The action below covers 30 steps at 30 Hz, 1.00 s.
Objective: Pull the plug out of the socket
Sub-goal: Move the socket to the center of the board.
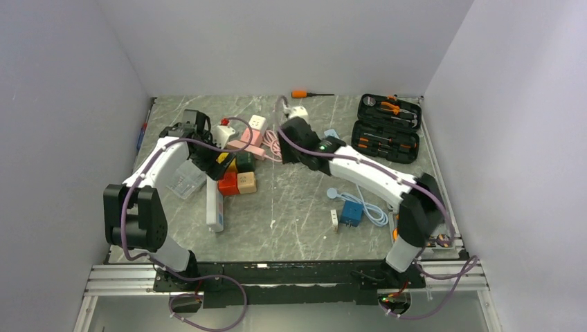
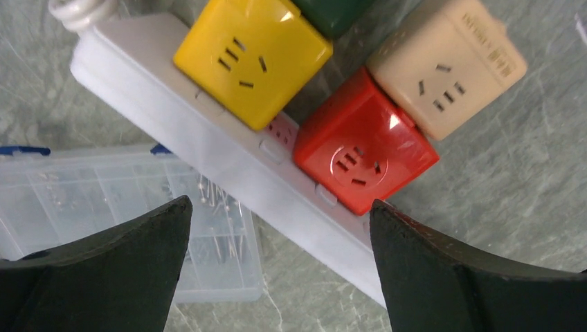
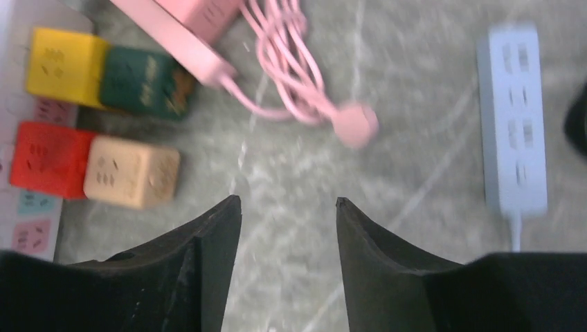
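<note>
1. at the far left a clear plastic parts box [image 2: 104, 200] lies on the grey marble-patterned table [image 1: 297, 221], just beside the white power strip [image 2: 173, 124].
2. the left gripper [image 2: 280, 206] hangs over that strip with its jaws spread wide and nothing between them; both dark fingers [image 2: 118, 270] are clear of the strip and the cubes.
3. a yellow cube [image 2: 253, 59] and a red cube [image 2: 363, 155] sit on the strip's face, apparently plugged into its sockets, socket holes facing up.
4. a green cube [image 2: 332, 14] touches the yellow one and a beige cube [image 2: 446, 66] touches the red one; both lie beside the strip, and whether they are plugged into their neighbours cannot be told.
5. further right a pink power strip [image 3: 201, 28] lies with its pink cord [image 3: 291, 62] looped; the pink plug [image 3: 356, 124] at the cord's end rests loose on the table, in no socket.
6. the right gripper [image 3: 287, 202] hovers above bare table near the pink plug, jaws partly apart and holding nothing.
7. a pale power strip [image 3: 516, 117] lies to the right of the plug in the right wrist view.
8. nearer the right arm's base sits a blue adapter [image 1: 351, 213] with a pale cable.
9. at the far right an open black tool case [image 1: 387, 124] rests, with an orange screwdriver [image 1: 300, 93] near the back wall.
</note>
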Each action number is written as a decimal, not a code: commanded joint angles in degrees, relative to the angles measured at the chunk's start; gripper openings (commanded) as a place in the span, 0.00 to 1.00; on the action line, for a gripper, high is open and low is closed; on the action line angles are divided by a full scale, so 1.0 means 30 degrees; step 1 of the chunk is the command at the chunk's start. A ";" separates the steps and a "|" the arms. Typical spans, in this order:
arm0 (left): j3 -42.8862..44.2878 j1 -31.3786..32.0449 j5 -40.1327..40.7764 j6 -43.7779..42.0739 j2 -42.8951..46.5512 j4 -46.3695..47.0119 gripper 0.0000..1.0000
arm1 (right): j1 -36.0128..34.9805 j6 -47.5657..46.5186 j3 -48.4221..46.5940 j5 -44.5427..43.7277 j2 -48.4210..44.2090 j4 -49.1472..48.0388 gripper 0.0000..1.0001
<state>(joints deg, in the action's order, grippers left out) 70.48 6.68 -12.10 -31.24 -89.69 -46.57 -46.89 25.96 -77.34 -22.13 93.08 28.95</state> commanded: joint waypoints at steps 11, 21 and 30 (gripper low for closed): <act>-0.3281 -0.1538 0.0099 -0.1705 0.2405 0.0462 0.95 | 0.1675 -1.0178 -0.7504 0.5703 0.8593 -0.2656 0.57; -0.5354 -0.2167 0.1033 -0.2421 0.3939 0.0390 0.81 | 0.0625 -1.0453 -0.4016 0.6506 0.8518 -0.7197 0.50; -0.6201 -0.3856 0.1591 -0.3234 0.5333 -0.0140 0.75 | 0.0311 -1.0229 -0.3992 0.4226 1.0324 -0.8237 0.27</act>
<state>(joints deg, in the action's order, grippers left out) 52.38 -2.31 -11.86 -37.95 -75.13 -44.14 -46.78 -4.82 -89.41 -4.84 122.85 9.02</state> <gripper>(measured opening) 0.765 0.348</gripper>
